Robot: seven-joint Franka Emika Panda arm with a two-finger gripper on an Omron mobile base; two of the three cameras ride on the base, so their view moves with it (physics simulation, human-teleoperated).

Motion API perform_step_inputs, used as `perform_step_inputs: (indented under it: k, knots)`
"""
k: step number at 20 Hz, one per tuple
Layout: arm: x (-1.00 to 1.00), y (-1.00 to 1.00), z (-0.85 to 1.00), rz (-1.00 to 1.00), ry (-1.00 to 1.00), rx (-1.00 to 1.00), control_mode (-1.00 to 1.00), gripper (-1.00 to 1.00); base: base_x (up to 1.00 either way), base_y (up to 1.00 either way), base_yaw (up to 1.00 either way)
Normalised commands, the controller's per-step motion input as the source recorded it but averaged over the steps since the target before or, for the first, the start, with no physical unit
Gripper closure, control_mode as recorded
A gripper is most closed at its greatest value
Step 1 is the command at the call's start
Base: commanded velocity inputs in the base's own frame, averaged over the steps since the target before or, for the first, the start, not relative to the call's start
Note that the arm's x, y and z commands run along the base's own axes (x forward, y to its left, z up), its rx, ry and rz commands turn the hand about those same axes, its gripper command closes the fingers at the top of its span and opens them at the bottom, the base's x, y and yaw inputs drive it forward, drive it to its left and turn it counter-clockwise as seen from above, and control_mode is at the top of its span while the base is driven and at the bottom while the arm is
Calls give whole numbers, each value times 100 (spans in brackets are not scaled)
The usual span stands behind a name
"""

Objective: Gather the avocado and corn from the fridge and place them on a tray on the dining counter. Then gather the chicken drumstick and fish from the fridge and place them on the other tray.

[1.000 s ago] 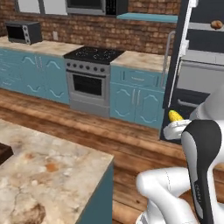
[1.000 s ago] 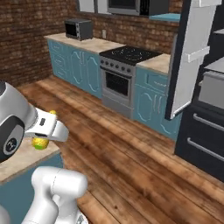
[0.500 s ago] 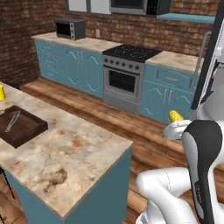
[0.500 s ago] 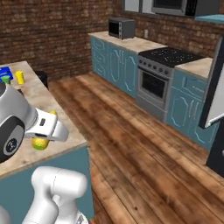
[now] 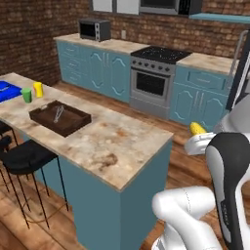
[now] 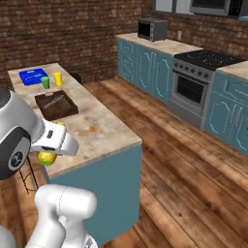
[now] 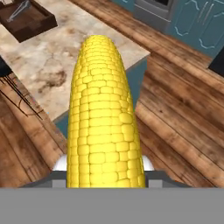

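The robot stands at the end of the long beige marbled dining counter (image 5: 112, 141) with its teal-blue base, and its two-finger gripper (image 7: 105, 164) is partly closed around a bright yellow cob of corn (image 7: 104, 118), the fingers pressing its lower end from either side. The cob points forward along the hand with its rounded tip out toward the counter, a sensible way to carry it, since the tip leads and the grip sits behind. From the left base view only the yellow tip (image 5: 197, 129) pokes out above the white hand, off the counter's near corner and over the wooden floor (image 6: 193, 184).

Further along the stone top lies a flat dark brown wooden tray (image 5: 60, 117) with a slim silvery-grey shape (image 5: 58, 114) in it, which I take to be a pair of tongs. Beyond it stand a yellow cup (image 5: 38, 89), a green cup (image 5: 26, 95) and a blue tray (image 5: 7, 91).

The corn seems to be mid-delivery. I can make out a second tray here, so which of the two it should be set down on is unclear.
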Motion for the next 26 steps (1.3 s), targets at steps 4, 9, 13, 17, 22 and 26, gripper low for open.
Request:
perform_step_inputs:
  k: [4,9,13,17,22,26]
  knots:
    - [0,0,0,0,0,0,100,100,-32,100,-5]
    - [0,0,0,0,0,0,100,100,2,100,-14]
    - [0,0,0,0,0,0,100,100,14,100,-18]
    - [0,0,0,0,0,0,100,100,15,100,-18]
    - [0,0,0,0,0,0,100,100,13,100,-19]
    - [0,0,0,0,0,0,100,100,20,100,-19]
